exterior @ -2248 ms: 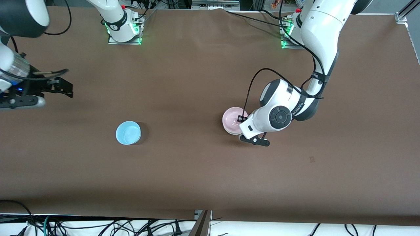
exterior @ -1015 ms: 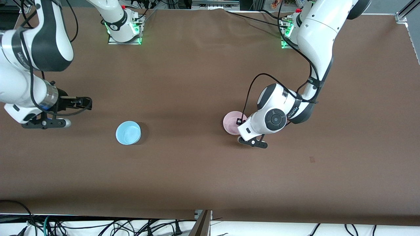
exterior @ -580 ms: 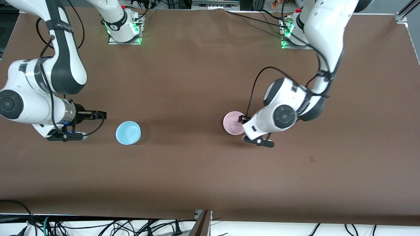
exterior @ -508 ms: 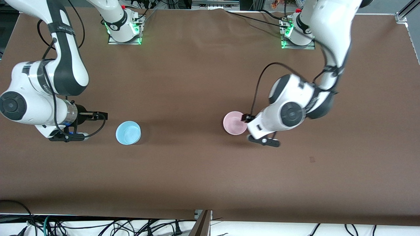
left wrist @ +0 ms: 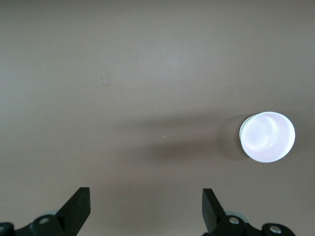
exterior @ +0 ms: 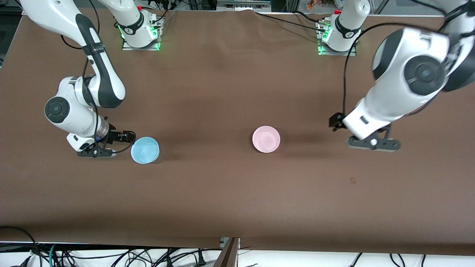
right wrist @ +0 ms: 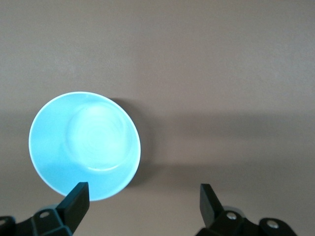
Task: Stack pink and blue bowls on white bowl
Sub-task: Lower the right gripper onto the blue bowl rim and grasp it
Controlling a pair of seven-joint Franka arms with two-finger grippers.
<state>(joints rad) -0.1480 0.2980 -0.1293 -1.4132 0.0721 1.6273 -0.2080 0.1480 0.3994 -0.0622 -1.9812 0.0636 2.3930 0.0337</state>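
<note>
Brown covered surface (exterior: 222, 193), small dark mark (exterior: 353, 180) toward the left arm's end, tangled black cables (exterior: 111, 256) along the edge nearest the front camera

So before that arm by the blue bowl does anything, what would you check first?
1. Right gripper open: ok, jaws spread in its wrist view.
2. Right gripper beside the light blue plastic bowl: ok.
3. Blue bowl upright: ok.
4. Pale pink plastic bowl sits nested in the white bowl: cannot tell now, only pink shows.
5. Left gripper away from the pink bowl: ok, open, toward its own end of the brown table.
</note>
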